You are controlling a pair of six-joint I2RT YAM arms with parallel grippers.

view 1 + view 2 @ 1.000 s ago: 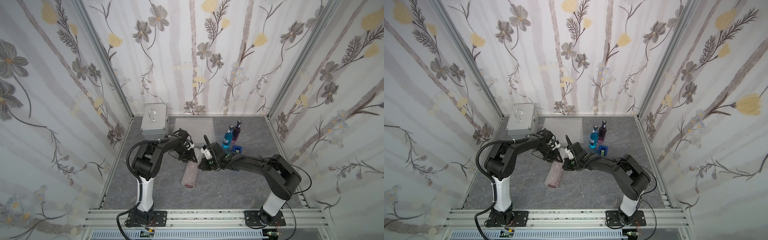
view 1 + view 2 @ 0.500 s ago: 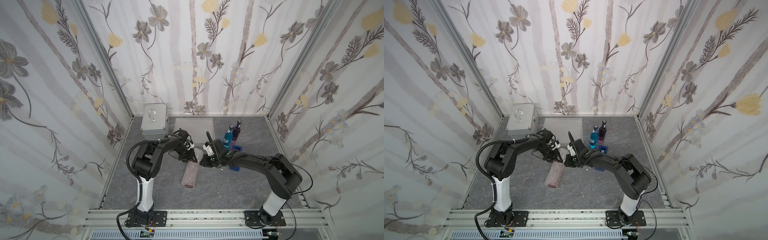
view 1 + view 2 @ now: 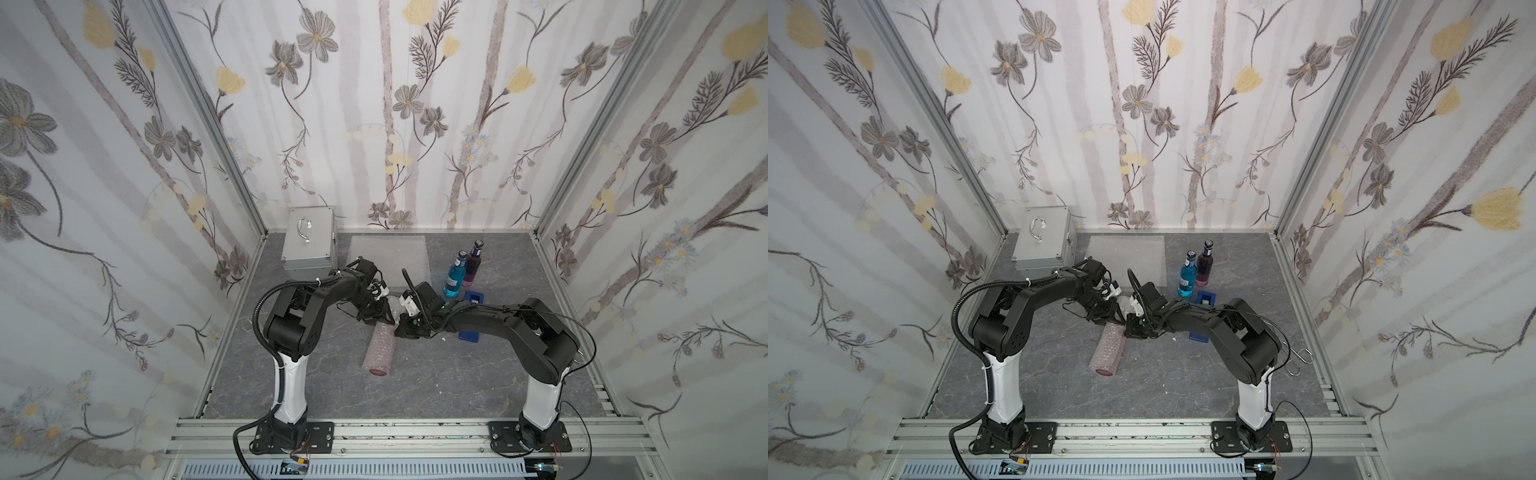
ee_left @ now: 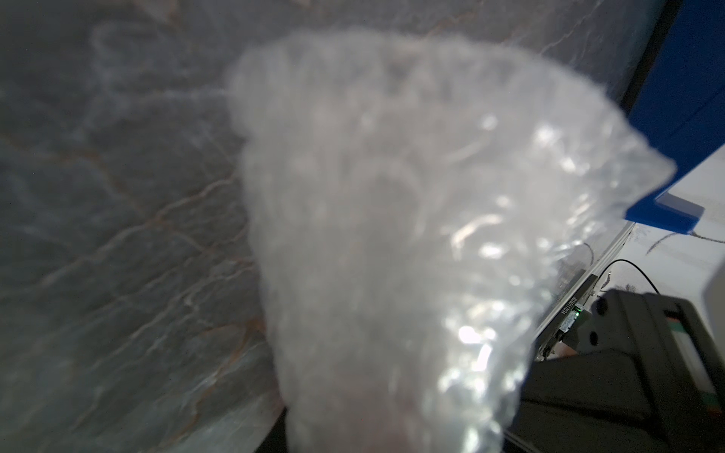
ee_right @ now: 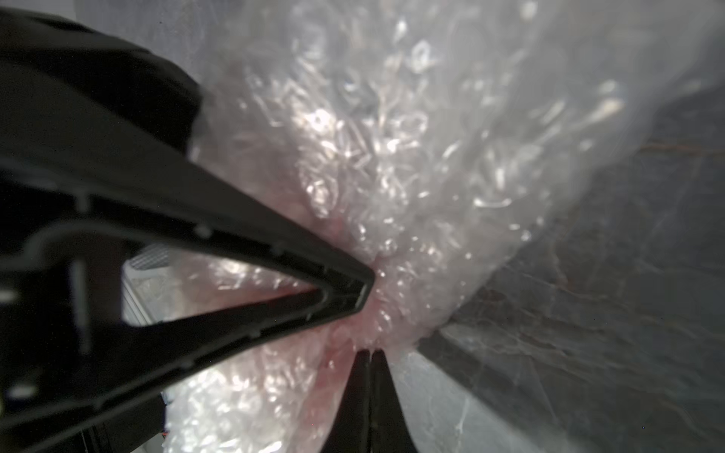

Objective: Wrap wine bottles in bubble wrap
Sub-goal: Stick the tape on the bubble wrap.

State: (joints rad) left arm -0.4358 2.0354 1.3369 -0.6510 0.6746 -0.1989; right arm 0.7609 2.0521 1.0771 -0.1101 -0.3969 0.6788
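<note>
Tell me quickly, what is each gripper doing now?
Left gripper: at the bubble wrap; jaws hidden, cannot be told.
Right gripper: closed, pinching the bubble wrap.

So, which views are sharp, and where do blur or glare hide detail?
In both top views the scene is sharp and evenly lit, and the wrapped bottle is clear. In the left wrist view the bubble wrap sits too close, out of focus, with white glare spots. In the right wrist view it is also blurred and glinting, and the table behind it is dim.

Red bottle lying flat, bubble-wrapped
</note>
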